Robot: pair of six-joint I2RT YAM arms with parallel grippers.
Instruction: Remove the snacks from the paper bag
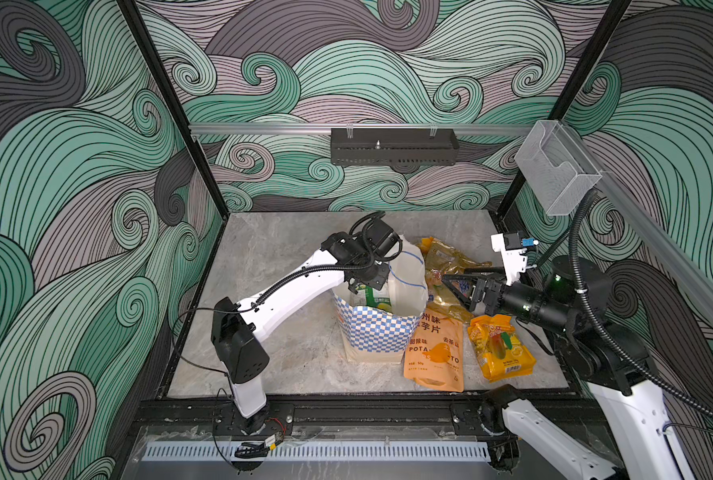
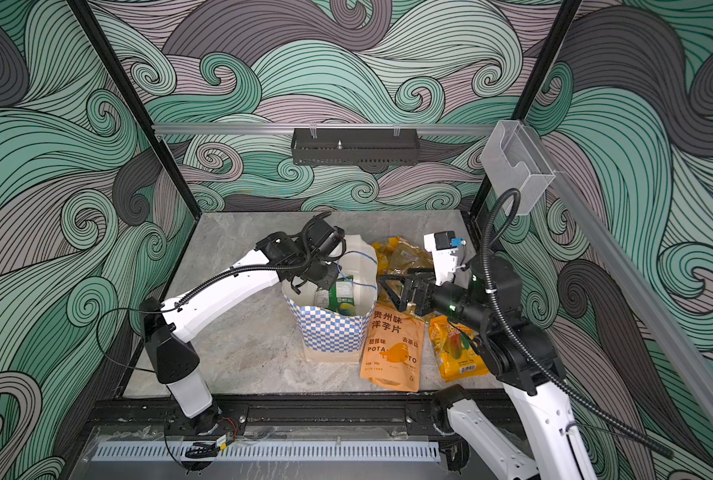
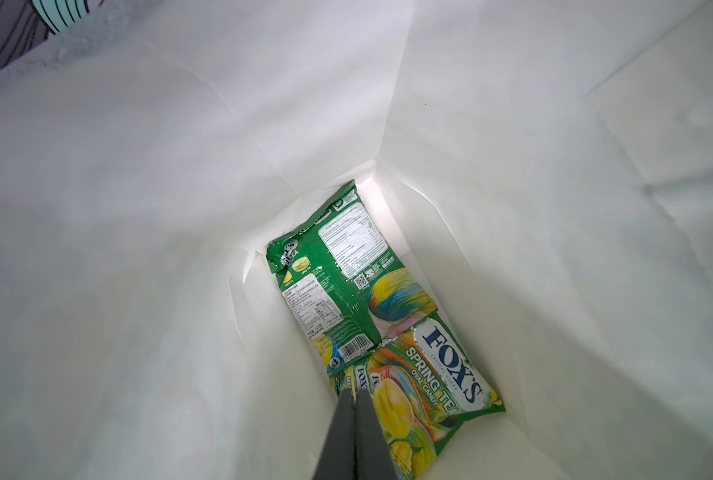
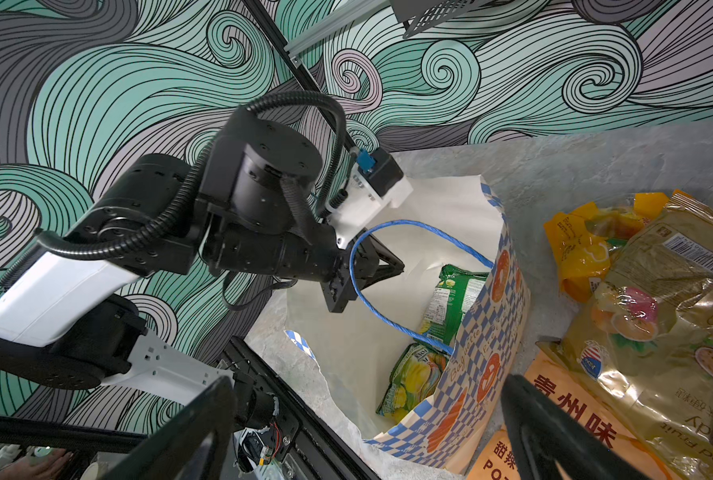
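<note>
Left wrist view: left gripper, closed and empty, hangs inside the paper bag aiming at two green packets; right gripper gapes empty toward the paper bag

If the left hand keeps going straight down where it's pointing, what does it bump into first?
Probably the green candy packet with yellow fruit on it, lying at the bottom of the paper bag. The shut left hand points right at its edge; how far off it is I cannot tell.
</note>
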